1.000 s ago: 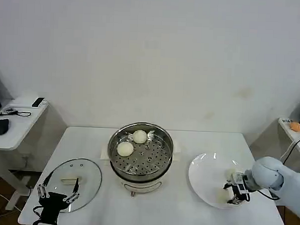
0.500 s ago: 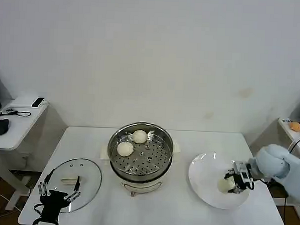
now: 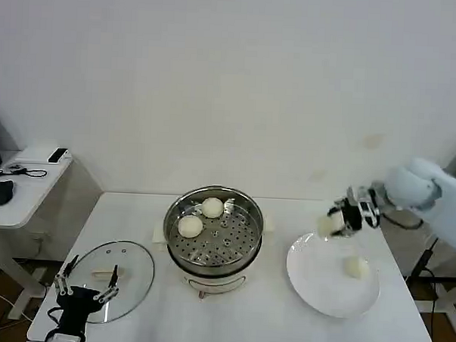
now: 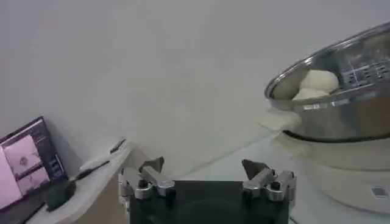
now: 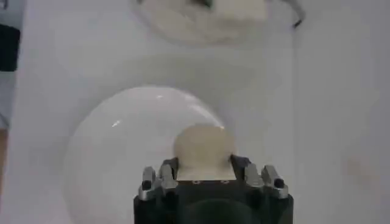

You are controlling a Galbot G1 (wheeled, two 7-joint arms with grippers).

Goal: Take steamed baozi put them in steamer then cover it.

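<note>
The right gripper is raised above the far edge of the white plate, its jaws closed on one steamed baozi that sits squeezed between them. A second bun lies on the plate, toward its right side. The steamer stands at the middle of the table, left of the plate, with two buns resting on its perforated tray near the far left. The cover lies flat on the table to the steamer's left. The left gripper hangs over the cover's near edge, jaws spread wide and holding nothing
</note>
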